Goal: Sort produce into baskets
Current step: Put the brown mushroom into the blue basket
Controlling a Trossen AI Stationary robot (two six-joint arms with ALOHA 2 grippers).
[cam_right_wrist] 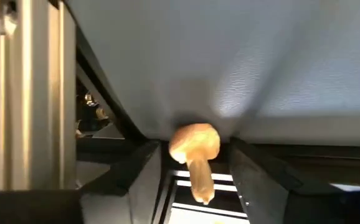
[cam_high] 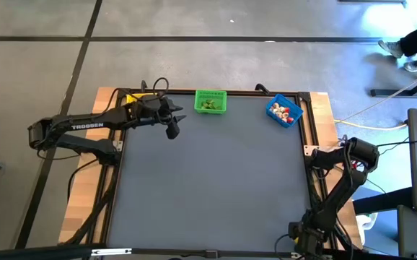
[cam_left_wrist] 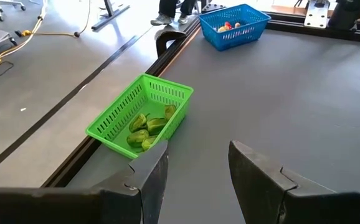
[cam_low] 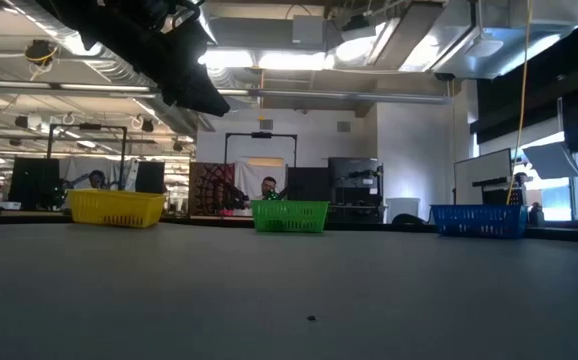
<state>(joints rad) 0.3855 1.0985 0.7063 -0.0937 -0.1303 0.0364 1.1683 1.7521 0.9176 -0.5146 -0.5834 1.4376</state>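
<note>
My left gripper is open and empty above the table's far left, next to the yellow basket, which my arm mostly hides in the high view. The green basket holds green pieces. The blue basket holds red and cream pieces. My right arm is folded at the table's right edge. In its wrist view, my right gripper has its fingers on either side of a pale cream mushroom-shaped piece at the edge of the grey mat. My right gripper's fingers stand close on either side of the mushroom piece's cap, with its stem pointing back between them. I cannot tell whether they touch it.
The three baskets stand in a row along the table's far edge. The grey mat lies between the arms. A black frame borders it. Cables lie on the floor beyond the table's right side. A person's feet show beyond the far right corner.
</note>
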